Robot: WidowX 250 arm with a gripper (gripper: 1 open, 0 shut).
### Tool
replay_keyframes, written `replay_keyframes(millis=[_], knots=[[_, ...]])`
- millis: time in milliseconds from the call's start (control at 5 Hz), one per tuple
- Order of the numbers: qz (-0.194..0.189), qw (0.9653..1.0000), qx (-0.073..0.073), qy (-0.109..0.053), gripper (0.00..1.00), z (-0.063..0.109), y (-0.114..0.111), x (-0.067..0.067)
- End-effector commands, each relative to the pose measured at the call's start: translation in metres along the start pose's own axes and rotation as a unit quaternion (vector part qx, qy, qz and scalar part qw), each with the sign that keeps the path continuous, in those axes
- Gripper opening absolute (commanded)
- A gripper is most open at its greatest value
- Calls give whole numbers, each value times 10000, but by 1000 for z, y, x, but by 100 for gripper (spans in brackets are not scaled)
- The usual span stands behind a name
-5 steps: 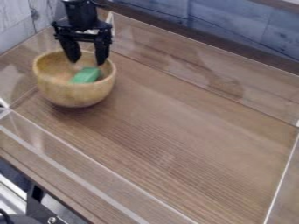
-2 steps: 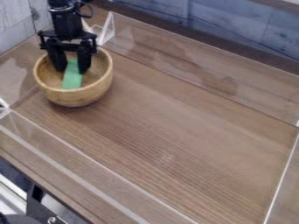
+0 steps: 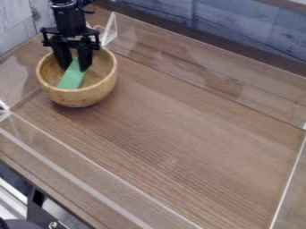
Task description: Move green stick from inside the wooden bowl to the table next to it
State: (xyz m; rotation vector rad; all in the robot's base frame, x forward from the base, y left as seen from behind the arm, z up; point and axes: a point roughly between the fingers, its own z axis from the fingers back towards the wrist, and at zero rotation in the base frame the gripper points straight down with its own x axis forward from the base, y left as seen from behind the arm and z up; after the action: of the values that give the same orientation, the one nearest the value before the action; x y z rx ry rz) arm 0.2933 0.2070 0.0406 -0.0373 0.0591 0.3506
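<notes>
- One bowl [image 3: 86, 97] stands on the table [image 3: 185, 121], upright, its mouth facing up; it is round, light tan and wooden, with a thick rim.
- Inside the bowl is one stick [image 3: 73, 77], bright green, and it is the only thing seen lying in there; parts of the inside are hidden behind the gripper.
- The stick's near end shows at the bowl's near rim, and its far end runs up between the fingers.
- One gripper [image 3: 73, 63], black, reaches into the bowl from the far side, two fingers down past the rim, one to each side of the stick's far end.
- Whether those fingers are clamped on the stick or only stand around it, I cannot tell; the dark parts blur together at this size.
- Count of the rest: one table, brown with wood grain, stretching well past the bowl toward the right of the view.
- Some dark equipment [image 3: 36, 213], too small to count piece by piece, sits beyond the table's edge at the lower left, well apart from the bowl.
</notes>
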Motion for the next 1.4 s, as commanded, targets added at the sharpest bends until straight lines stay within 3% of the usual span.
replay_keyframes(millis=[0,400,1000,1200], knots=[[8,9998,38,-171,0,4,-5,9],[-369,9992,-29,-133,0,22,-17,0],[-963,9953,-95,-40,0,14,-13,-15],[-594,9981,-144,-25,0,2,-14,-20]])
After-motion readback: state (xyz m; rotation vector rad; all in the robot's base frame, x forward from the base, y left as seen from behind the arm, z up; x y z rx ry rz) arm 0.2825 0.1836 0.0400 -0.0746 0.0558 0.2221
